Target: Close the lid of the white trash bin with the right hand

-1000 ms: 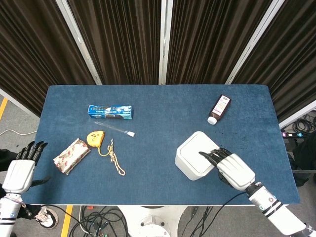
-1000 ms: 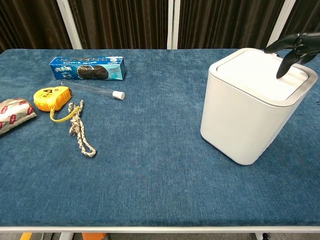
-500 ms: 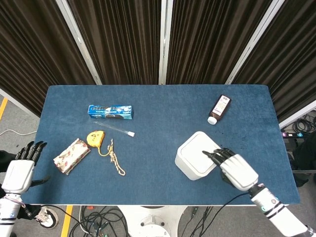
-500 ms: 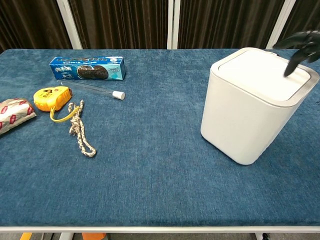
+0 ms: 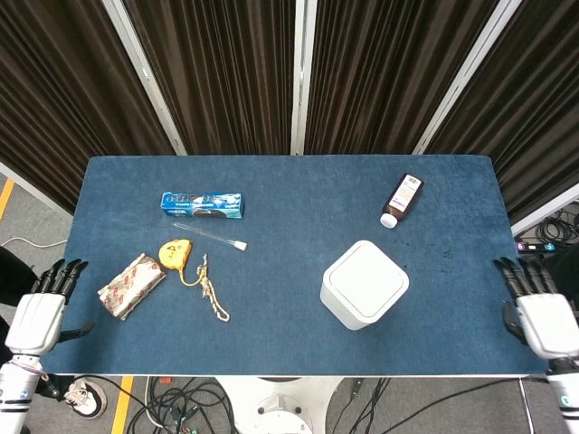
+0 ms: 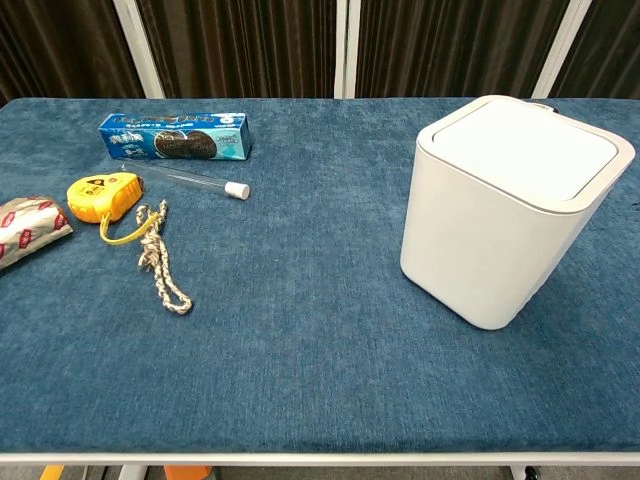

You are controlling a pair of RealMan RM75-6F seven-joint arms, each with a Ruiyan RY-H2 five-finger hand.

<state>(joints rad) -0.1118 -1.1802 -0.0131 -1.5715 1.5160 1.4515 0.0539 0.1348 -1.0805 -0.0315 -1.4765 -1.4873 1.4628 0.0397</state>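
Off the desk's (image 5: 289,185) right edge, the right hand (image 5: 543,318) hung, fingers spread, empty; the white trash bin's (image 5: 364,285) lid (image 6: 527,150) lay shut.

Robot test lab, dark curtains (image 5: 226,72) (floor cables (image 5: 181,398)), blue-clothed table (image 5: 289,199)

Well left of the right hand (image 5: 545,318), the smooth matt plastic bin (image 5: 364,284) stands on napped blue cloth (image 5: 289,194).
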